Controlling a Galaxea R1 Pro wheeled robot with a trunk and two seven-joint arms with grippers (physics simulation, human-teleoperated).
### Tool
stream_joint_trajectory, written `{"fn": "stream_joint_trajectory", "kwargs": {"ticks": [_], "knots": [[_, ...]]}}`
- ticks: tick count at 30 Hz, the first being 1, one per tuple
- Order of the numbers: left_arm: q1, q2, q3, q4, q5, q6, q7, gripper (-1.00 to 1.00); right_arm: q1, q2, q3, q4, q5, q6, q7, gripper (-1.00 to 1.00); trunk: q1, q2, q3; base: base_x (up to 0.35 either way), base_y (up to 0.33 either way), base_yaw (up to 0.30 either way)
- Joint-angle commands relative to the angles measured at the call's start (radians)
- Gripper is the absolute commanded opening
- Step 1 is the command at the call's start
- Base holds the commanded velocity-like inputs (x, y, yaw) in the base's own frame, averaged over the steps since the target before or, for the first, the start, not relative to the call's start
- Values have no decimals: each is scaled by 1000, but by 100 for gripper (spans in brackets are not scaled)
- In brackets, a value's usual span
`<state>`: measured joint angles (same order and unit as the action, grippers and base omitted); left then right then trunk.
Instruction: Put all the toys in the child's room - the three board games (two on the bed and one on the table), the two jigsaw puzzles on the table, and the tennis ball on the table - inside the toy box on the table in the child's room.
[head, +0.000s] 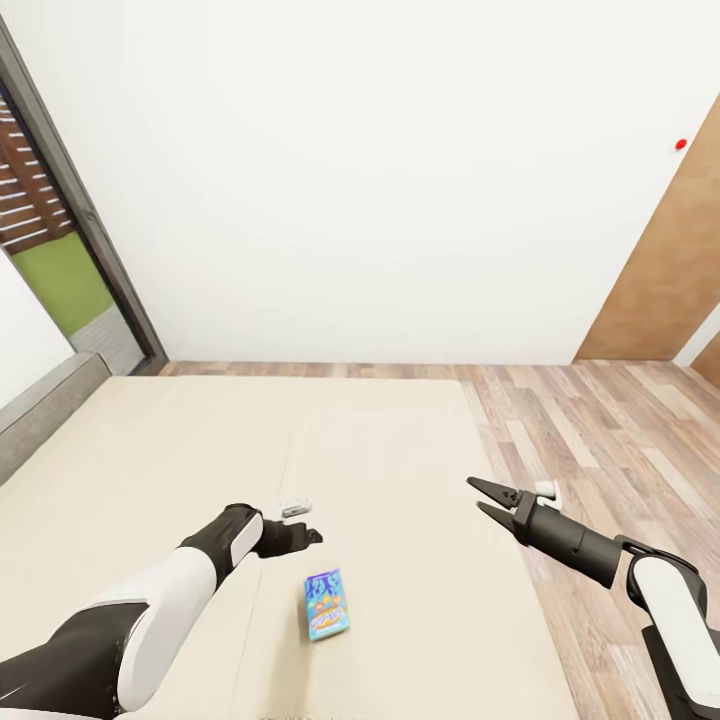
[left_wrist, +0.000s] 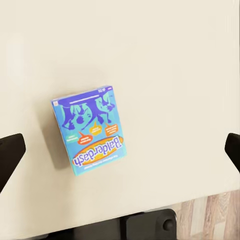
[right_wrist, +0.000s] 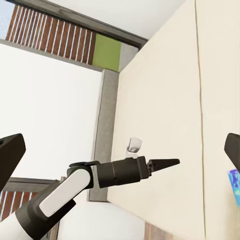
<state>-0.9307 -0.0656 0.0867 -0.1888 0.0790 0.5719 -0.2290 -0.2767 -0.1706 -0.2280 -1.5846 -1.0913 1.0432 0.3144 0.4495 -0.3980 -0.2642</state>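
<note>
Teal-blue board game (head: 327, 604), flat glossy rectangle on smooth cream bed (head: 150, 450), near mattress seam. Left gripper (left_wrist: 120, 150) above, jaws spread; right gripper (head: 484, 500) parted.

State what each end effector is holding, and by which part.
Nothing is held. The left end effector and the right end effector are open; the teal-blue board game lies free on the bed.

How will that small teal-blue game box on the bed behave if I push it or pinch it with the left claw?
The teal-blue game box lies flat on the mattress, so it should slide, not roll or tip. It looks like a thin printed carton: probably light and fairly stiff. With the open left claw above it, an edge pinch may press into the soft surface.
</note>
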Motion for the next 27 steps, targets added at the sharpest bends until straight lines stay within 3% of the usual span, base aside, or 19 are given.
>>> {"fn": "stream_joint_trajectory", "kwargs": {"ticks": [1,7,27], "knots": [[0,0,8,-1,5,2,-2,100,-1,0,-1,0,10,4,10,100,0,-2,-4,0,0,0],[0,1,7,-1,3,-40,-35,100,-1,0,-1,0,10,4,10,100,0,-2,-13,0,0,0],[2,7,7,-1,5,-65,-46,100,-1,0,1,0,10,4,10,100,0,-2,-46,0,0,0]]}}
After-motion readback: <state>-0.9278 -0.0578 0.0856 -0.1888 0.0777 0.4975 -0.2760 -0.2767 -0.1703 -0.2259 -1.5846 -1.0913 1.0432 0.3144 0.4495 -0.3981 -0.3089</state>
